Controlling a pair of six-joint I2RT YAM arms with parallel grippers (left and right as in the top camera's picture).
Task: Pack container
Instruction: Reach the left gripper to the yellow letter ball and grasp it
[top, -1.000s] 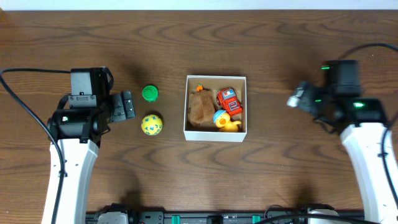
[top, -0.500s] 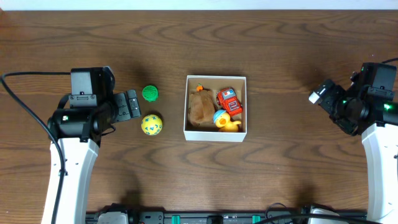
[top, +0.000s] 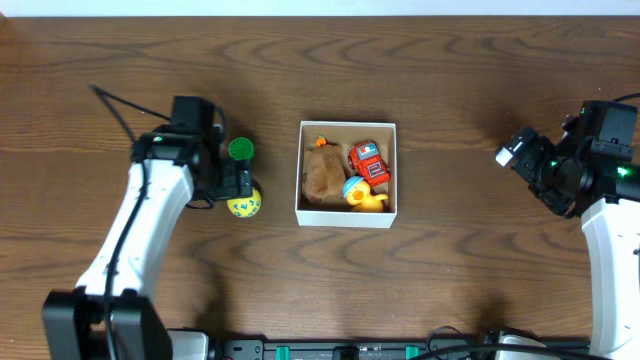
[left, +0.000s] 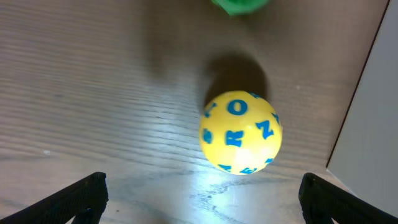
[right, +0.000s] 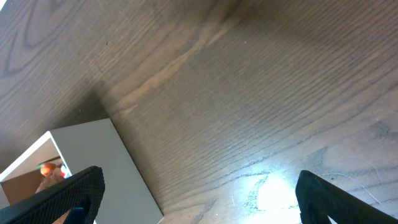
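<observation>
The container (top: 347, 219) is a square cardboard box with white walls and a tan inside, at the table's middle. It holds a brown plush toy (top: 322, 172), a red toy car (top: 367, 162) and a yellow duck (top: 368, 200). A yellow ball with blue letters (top: 245, 204) lies left of it, also in the left wrist view (left: 240, 132). My left gripper (top: 238, 182) is open just above the ball, its fingers wide apart (left: 202, 196). A green toy (top: 240, 150) lies behind the ball. My right gripper (top: 520, 155) is open and empty, far right of the box.
The box's white wall shows at the right edge of the left wrist view (left: 370, 106) and at the lower left of the right wrist view (right: 93, 162). The green toy's edge shows at the top of the left wrist view (left: 239, 5). Bare wood table lies around.
My left arm has swung right and forward, bringing its open gripper over the yellow ball. My right arm drew back to the right a second ago and has since held still.
</observation>
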